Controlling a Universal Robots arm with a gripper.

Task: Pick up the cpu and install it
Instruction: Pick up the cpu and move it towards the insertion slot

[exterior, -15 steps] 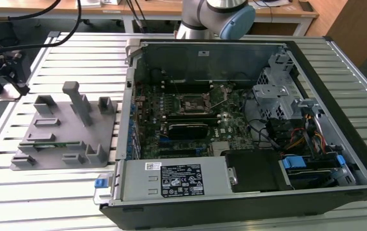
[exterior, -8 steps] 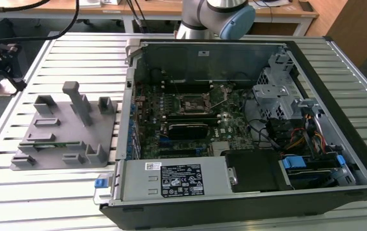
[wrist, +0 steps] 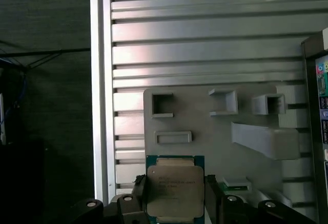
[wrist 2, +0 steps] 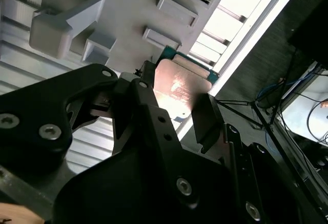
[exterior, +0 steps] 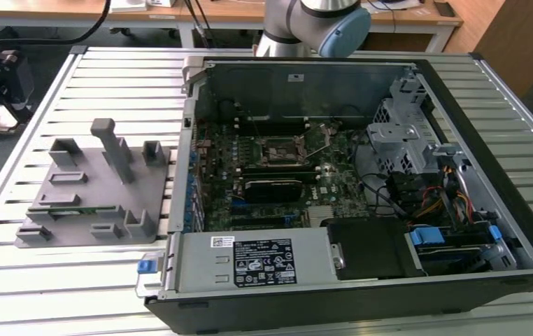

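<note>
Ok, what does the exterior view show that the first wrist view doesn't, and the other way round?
Exterior view: the inside of the open computer case, with the motherboard's silvery socket frame, and the arm behind the case. First wrist view: the gripper shut on the cpu, its silvery top facing the camera, at the holder's edge. Both: the grey holder block lying on the slatted table.
</note>
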